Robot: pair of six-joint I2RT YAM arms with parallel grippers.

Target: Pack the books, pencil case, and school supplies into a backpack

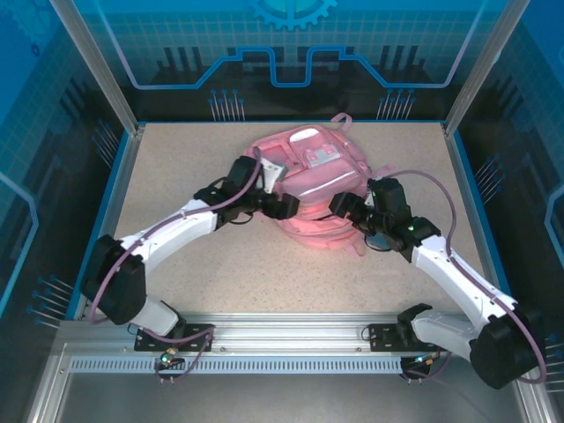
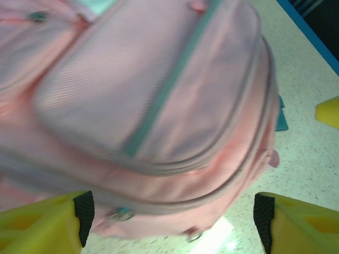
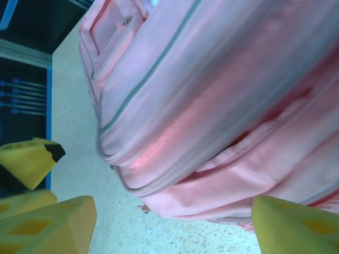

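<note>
Top external view: your pink backpack [image 1: 310,181] lies mid-worktop [image 1: 176,176], toward the far edge. Your left tool [image 1: 282,208] and right tool [image 1: 339,206] hover above its near part, both spread wide, clamping nothing, fabric below the fingers.

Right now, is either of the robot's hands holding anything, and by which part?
Nothing is held. The left hand and the right hand both stand open, fingers spread wide above the near part of the pink backpack, not pinching it.
</note>
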